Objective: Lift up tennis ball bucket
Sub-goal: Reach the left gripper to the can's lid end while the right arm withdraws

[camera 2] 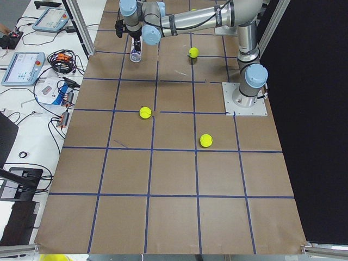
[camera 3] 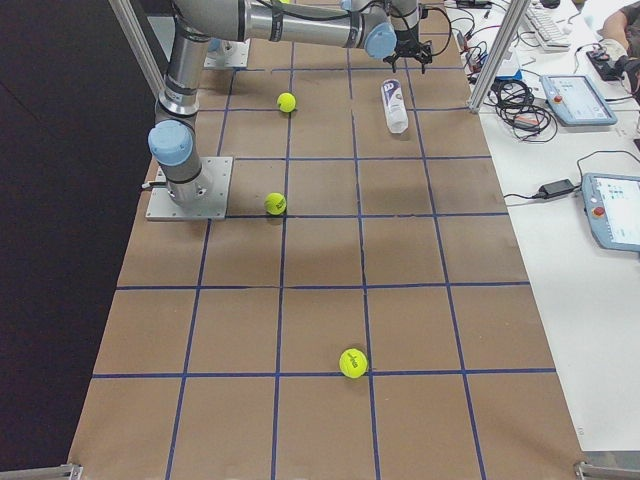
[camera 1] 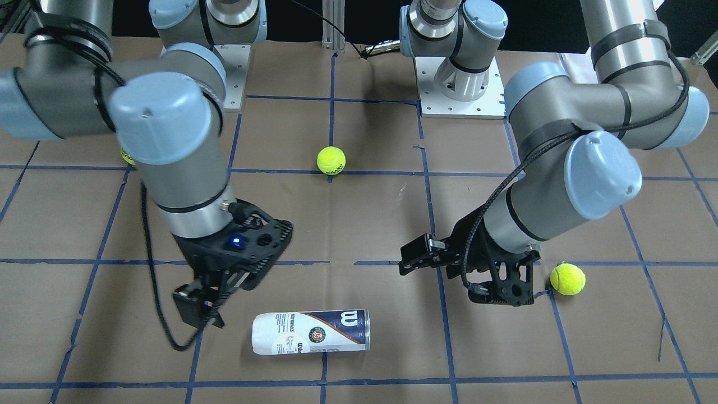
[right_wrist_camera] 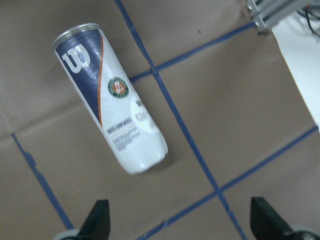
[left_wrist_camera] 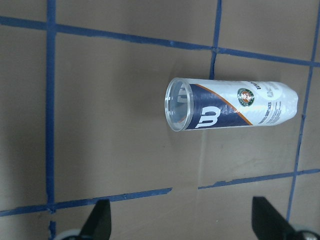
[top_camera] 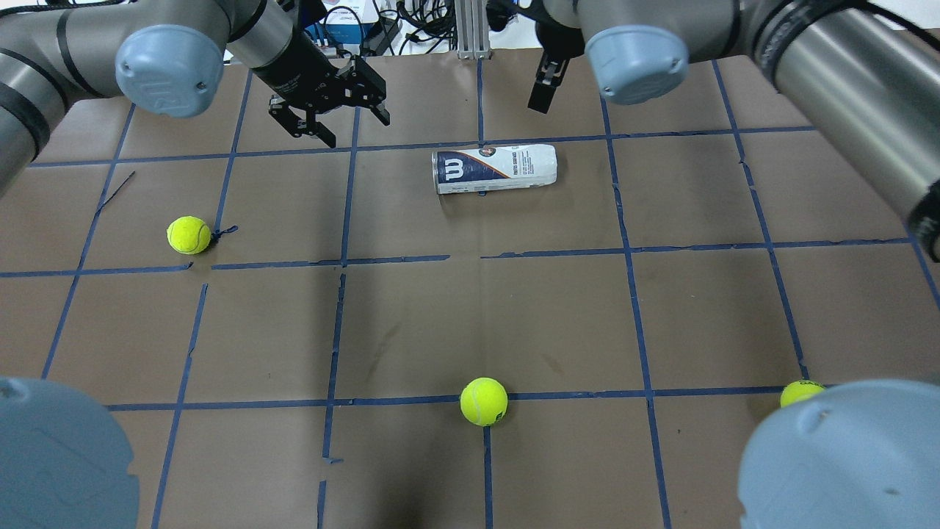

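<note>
- A slim clear plastic tennis ball bucket (camera 1: 311, 332) with a white-navy label lies sideways on the brown surface (camera 1: 387, 224).
- The left end effector (left_wrist_camera: 181, 215) and right end effector (right_wrist_camera: 180, 215) are both released, empty and clear of it.

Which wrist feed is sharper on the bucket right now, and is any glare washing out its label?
Left wrist view: the tennis ball bucket is crisp, logo readable, soft shadow beneath. Right wrist view: slightly blurred, small print smeared, white end washed bright. No hard glare in either.
</note>
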